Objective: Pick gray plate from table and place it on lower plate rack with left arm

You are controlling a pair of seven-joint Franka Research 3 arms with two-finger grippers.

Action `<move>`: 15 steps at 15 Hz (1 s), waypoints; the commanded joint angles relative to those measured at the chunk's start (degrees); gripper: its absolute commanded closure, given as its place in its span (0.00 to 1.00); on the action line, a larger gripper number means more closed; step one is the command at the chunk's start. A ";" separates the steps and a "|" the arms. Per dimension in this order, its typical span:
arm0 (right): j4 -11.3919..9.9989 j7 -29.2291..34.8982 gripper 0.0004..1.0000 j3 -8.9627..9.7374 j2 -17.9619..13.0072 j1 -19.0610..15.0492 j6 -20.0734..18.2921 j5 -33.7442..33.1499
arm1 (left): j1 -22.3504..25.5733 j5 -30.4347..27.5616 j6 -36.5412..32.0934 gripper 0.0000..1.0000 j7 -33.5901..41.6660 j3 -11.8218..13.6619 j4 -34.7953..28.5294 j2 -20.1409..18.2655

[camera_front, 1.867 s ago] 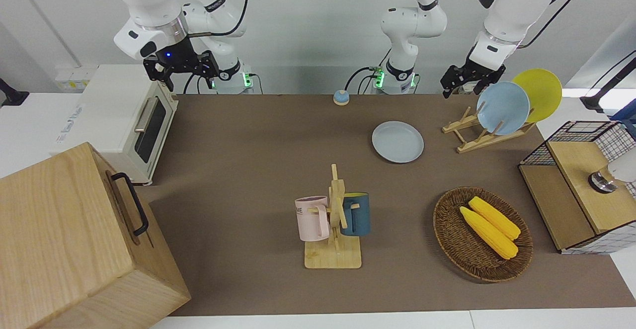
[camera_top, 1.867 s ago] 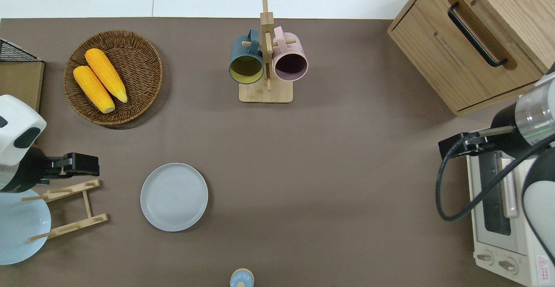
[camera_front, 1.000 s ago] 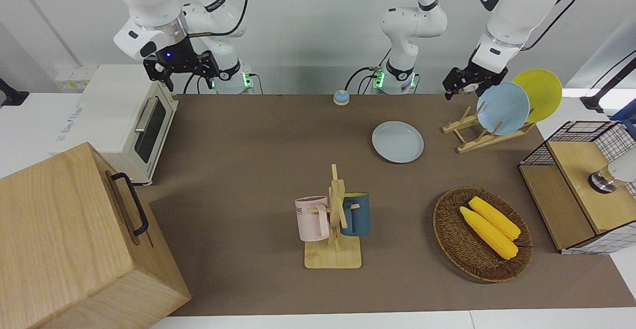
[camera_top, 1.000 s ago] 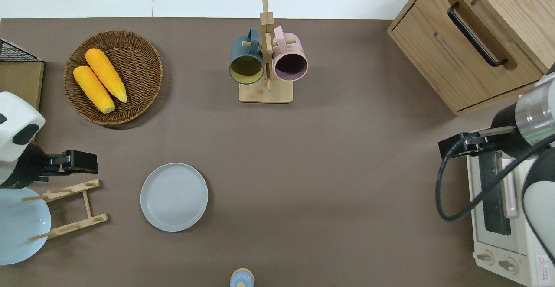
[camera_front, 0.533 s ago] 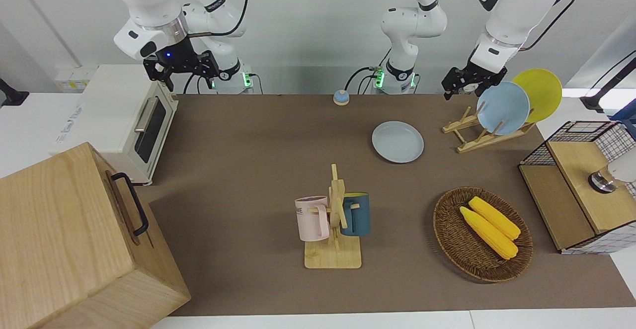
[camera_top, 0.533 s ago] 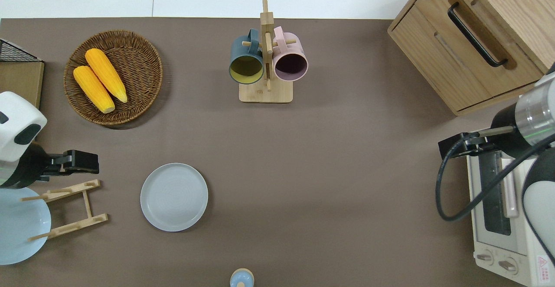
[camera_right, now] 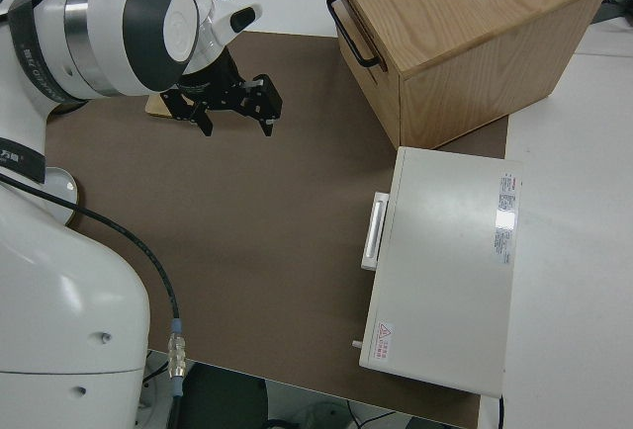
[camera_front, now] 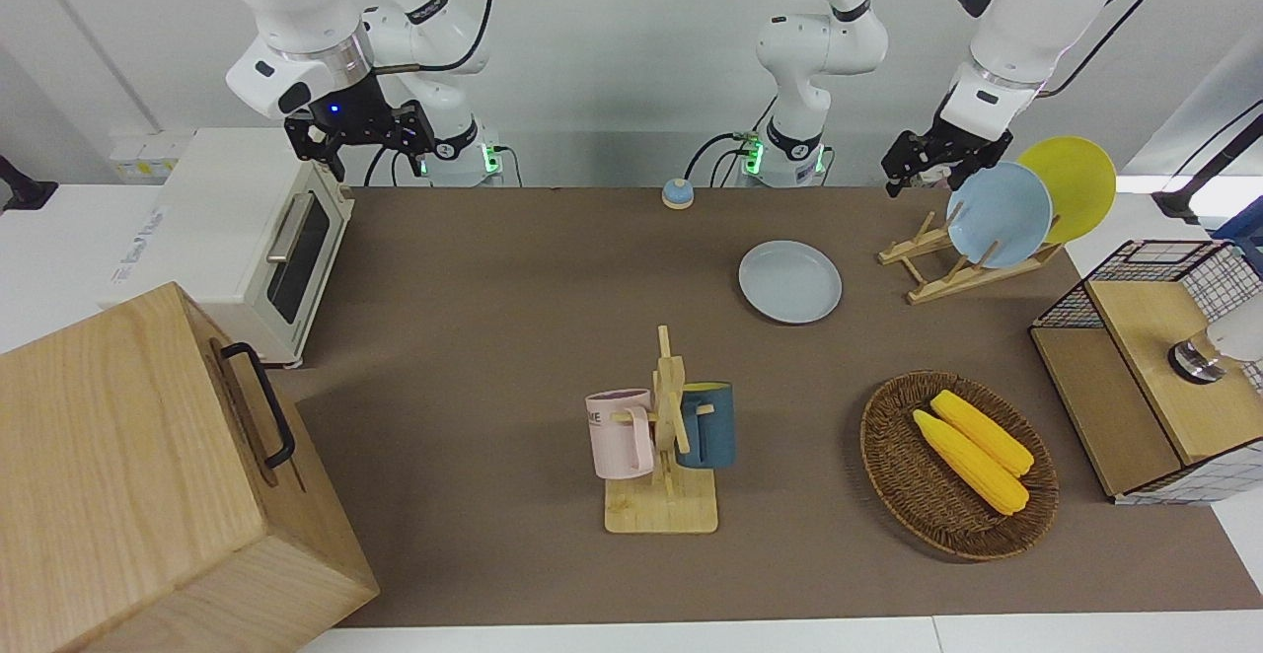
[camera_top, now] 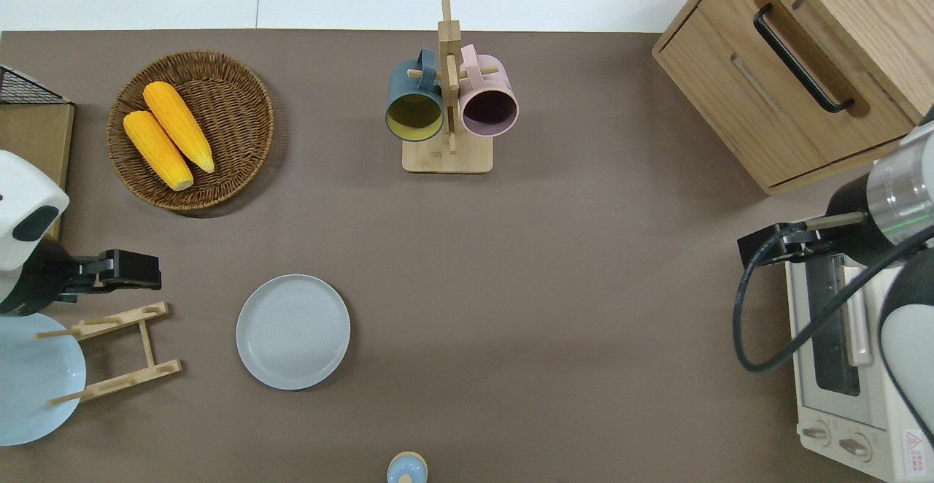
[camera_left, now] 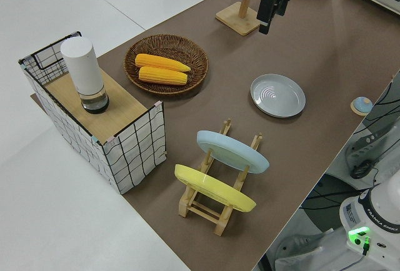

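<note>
Hovering empty above the table [camera_top: 511, 264] beside the rack [camera_top: 117, 352], the left gripper [camera_top: 131, 270] holds nothing; its jaws are parted wide; the gray plate [camera_top: 292, 331] lies flat, untouched, near the rack; grasp, lift and slotting all remain; right arm is parked.

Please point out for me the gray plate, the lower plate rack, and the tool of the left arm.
gray plate [camera_top: 292, 331], overhead view, middle of its flat face.
lower plate rack [camera_top: 147, 342], overhead view, wooden crossbar between the rails.
left tool [camera_top: 146, 270], overhead view, between its fingertips.
</note>
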 commanded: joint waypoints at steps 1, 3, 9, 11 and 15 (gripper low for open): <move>0.55 0.73 0.02 1.34 -0.14 -1.47 -0.82 -0.38 | 0.23 0.19 -1.31 0.00 0.68 0.37 1.67 0.73; 0.55 0.73 0.02 1.34 -0.14 -1.47 -0.82 -0.38 | 0.32 0.19 -1.31 0.00 0.25 0.38 1.76 1.78; 0.55 0.73 0.02 1.34 -0.14 -1.47 -0.82 -0.38 | -0.03 0.28 -1.31 0.00 -0.46 0.20 3.69 3.37; 0.55 0.73 0.02 1.34 -0.14 -1.47 -0.82 -0.38 | -0.12 0.19 -1.31 0.00 -0.46 0.29 3.60 3.54; 0.55 0.73 0.02 1.34 -0.14 -1.47 -0.82 -0.38 | -0.56 0.10 1.05 0.00 -0.46 -0.06 0.37 3.81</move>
